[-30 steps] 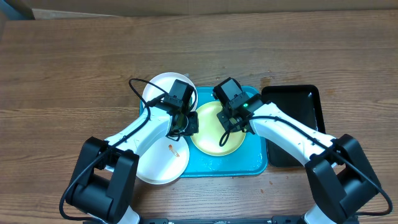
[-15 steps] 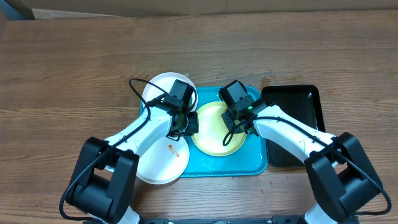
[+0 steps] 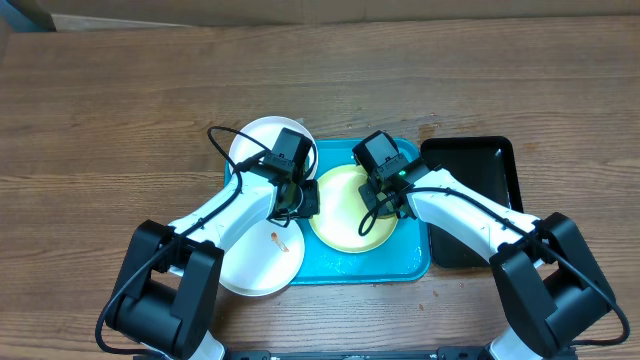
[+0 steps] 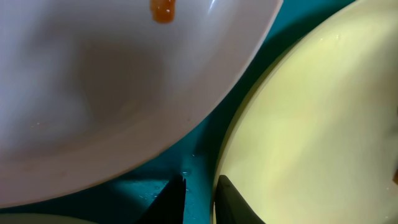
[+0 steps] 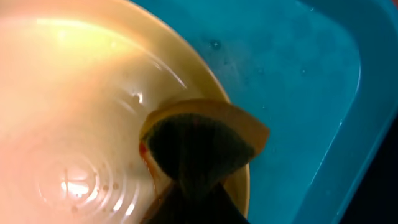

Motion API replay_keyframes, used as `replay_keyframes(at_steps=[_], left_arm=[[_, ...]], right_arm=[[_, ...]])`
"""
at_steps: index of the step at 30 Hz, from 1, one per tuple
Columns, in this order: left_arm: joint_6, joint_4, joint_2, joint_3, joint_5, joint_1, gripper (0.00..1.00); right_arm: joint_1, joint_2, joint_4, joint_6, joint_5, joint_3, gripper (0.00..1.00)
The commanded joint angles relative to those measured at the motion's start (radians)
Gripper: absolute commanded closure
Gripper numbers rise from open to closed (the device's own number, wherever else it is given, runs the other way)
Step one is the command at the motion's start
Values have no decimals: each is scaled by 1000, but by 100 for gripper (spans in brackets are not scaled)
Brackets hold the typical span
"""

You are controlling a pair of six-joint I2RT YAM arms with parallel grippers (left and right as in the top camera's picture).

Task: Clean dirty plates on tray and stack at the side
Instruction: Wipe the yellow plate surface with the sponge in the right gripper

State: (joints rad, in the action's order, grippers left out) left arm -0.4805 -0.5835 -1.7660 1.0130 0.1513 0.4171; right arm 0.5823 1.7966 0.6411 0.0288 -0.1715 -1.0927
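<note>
My right gripper (image 5: 194, 202) is pressed together on a folded sponge (image 5: 199, 146), pinching it from below in the wrist view; the sponge's dark side faces the camera, and it sits on the yellow plate (image 3: 338, 222) at its rim; that plate lies in the tray (image 3: 405, 262), just right of the tray's middle, with water beaded on it; my left gripper (image 4: 199, 200) hangs low at the plate's left edge, its fingers (image 4: 174, 198) a narrow gap apart, one over the tray floor and the other at the plate's rim; whether they pinch that rim I cannot tell; a white plate (image 3: 250, 268) with a reddish smear (image 3: 280, 240) lies on the tray's left part, its edge reaching over the tray's rim; a second white plate (image 3: 255, 145) lies beyond it at the tray's far left corner; a black tray (image 3: 480, 160) sits just beside the tray on the right.
</note>
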Motion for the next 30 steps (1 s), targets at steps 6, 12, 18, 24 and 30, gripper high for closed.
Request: replay_keyframes(at_steps=[6,12,18,24,30], left_arm=[[-13,-3,-11,3,2,-4,95],[-14,-3,-11,3,3,-4,95],[-14,-3,-11,3,3,-4,96],[-14,-2,-11,3,3,-4,95],[-13,-3,-11,3,2,-4,94]], right_arm=[[-11,1,-21,9,-1,30,96],[-32,1,-69,8,201,61,96],[-35,1,-68,6,257,61,96],[-35,9,-81,-15,380,61,96],[-35,12,-74,-53,448,47,96]])
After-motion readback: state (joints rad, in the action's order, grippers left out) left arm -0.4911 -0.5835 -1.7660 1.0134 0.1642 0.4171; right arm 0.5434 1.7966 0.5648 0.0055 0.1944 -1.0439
